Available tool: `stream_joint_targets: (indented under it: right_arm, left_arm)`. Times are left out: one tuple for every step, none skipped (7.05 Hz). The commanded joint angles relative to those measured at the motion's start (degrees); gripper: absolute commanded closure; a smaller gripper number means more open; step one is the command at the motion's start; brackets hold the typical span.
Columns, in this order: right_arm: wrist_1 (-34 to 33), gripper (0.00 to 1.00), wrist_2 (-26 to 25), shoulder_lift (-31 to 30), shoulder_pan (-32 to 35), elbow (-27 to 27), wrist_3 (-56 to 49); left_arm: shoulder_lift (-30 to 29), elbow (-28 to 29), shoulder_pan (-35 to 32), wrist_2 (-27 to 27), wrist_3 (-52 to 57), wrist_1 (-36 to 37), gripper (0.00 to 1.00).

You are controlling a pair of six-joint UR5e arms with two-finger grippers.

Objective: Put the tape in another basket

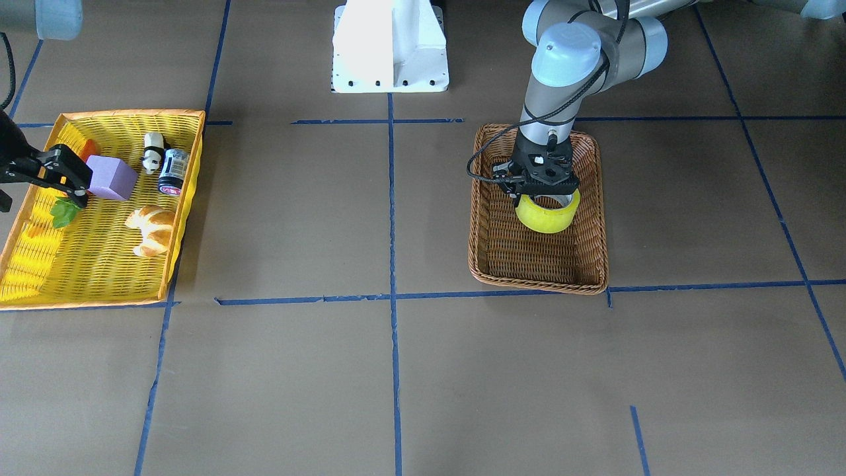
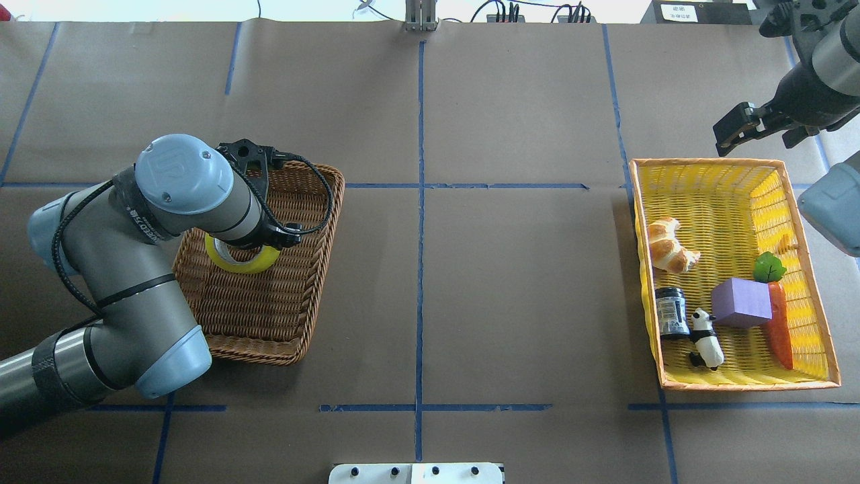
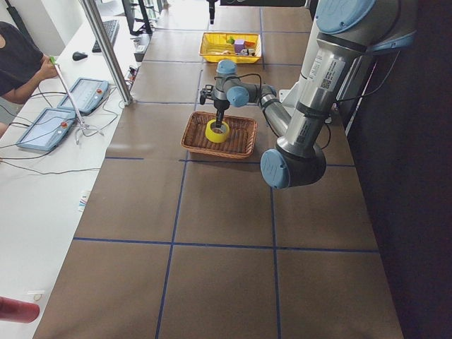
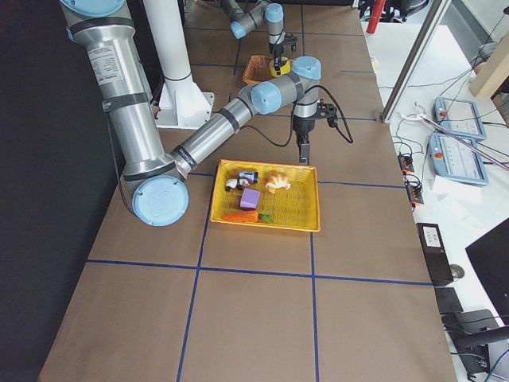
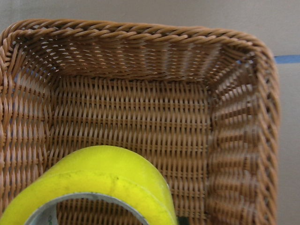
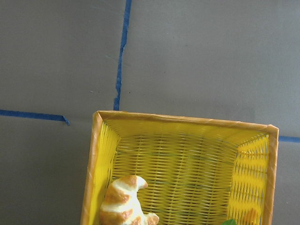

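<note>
The yellow tape roll hangs tilted in my left gripper, which is shut on its rim, just above the floor of the brown wicker basket. From overhead the tape peeks out under my left wrist over the basket. The left wrist view shows the tape close up against the basket's weave. My right gripper is open and empty at the outer edge of the yellow plastic basket.
The yellow basket holds a croissant, a purple block, a carrot, a dark can and a panda figure. Blue tape lines cross the brown table. The white robot base stands at the back.
</note>
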Motion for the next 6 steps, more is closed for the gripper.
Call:
stream_joint_targets:
  right_arm:
    - [0.03,0.0,0.77,-0.55,0.76,-0.08,-0.76]
    - [0.03,0.0,0.85,-0.63,0.93,-0.08,-0.77]
    - [0.03,0.0,1.64,-0.64,1.11,0.01,-0.77]
    - [0.03,0.0,1.82,-0.64,1.28,0.01,-0.68]
    - [0.03,0.0,1.82,-0.64,1.37,0.01,-0.68]
    - [0.03,0.0,2.26,-0.72,2.07,-0.07,-0.85]
  left_arm:
    - [-0.14,0.65,0.21,0.28,0.33,-0.75,0.85]
    - [-0.14,0.65,0.21,0.02,0.33,-0.83,0.43]
    - [0.12,0.3,0.29,0.27,0.16,-0.75,0.0]
    - [0.3,-0.22,0.21,0.19,0.24,-0.75,0.0]
    - [0.38,-0.4,0.21,0.19,0.33,-0.75,0.0]
    - [0.39,-1.1,-0.14,-0.16,0.42,-0.66,0.0]
